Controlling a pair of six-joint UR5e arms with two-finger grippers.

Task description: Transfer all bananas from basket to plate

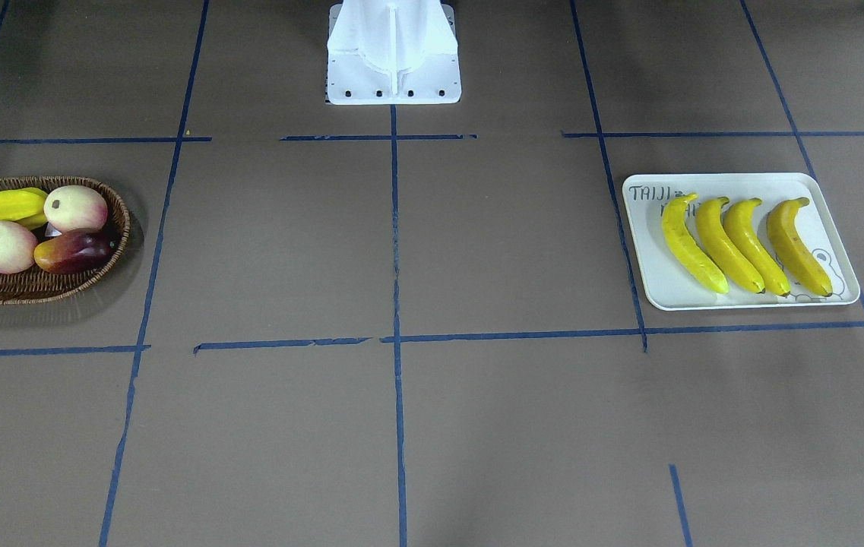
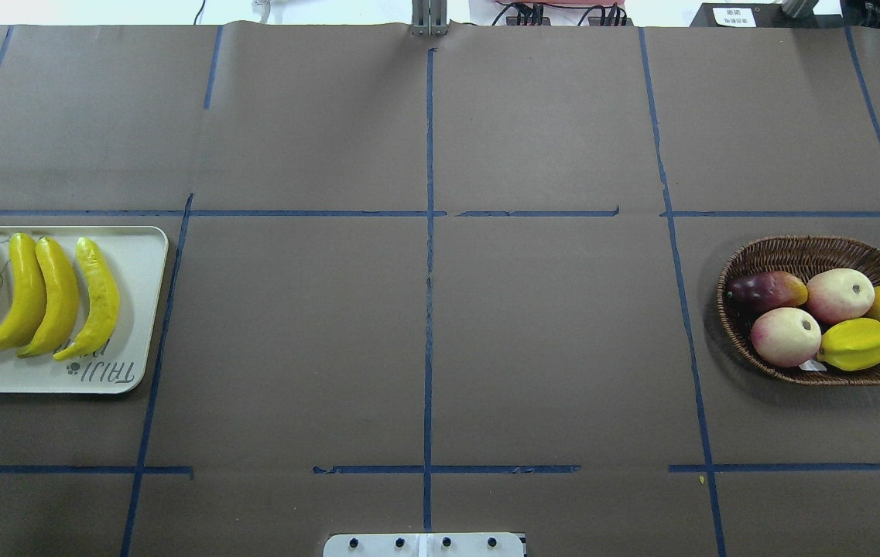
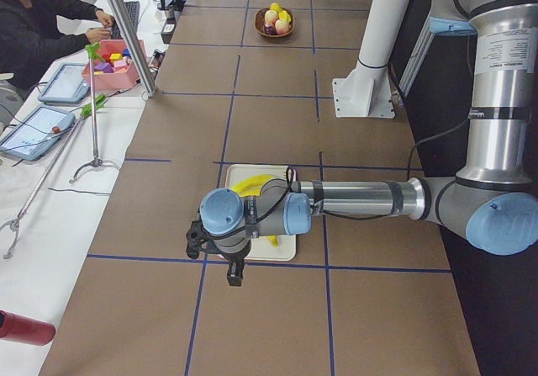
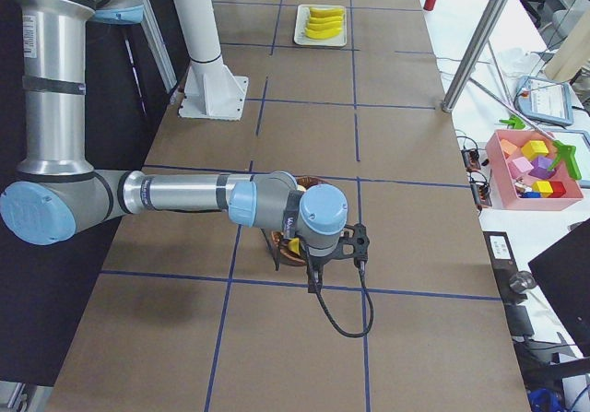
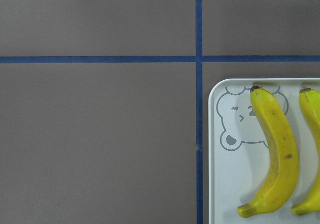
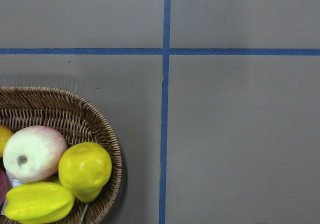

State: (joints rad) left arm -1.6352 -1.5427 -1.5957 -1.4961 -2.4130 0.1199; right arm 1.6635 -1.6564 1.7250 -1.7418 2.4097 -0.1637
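Observation:
Several yellow bananas (image 1: 743, 243) lie side by side on the white plate (image 1: 819, 190), also seen overhead as bananas (image 2: 29, 294) on the plate (image 2: 138, 309). The left wrist view shows one banana (image 5: 275, 154) beside the plate's bear drawing. The wicker basket (image 2: 796, 251) holds only other fruit. My left gripper (image 3: 234, 275) hangs above the plate's outer end and my right gripper (image 4: 312, 281) above the basket (image 4: 284, 257). Both grippers show only in the side views, so I cannot tell whether they are open or shut.
In the basket (image 1: 21, 285) lie two peaches, a mango (image 1: 74, 252), a starfruit (image 1: 12, 203) and a yellow pear-like fruit (image 6: 85, 170). The white robot base (image 1: 394, 53) stands at the table's middle edge. A person sits at a side table (image 3: 50, 124).

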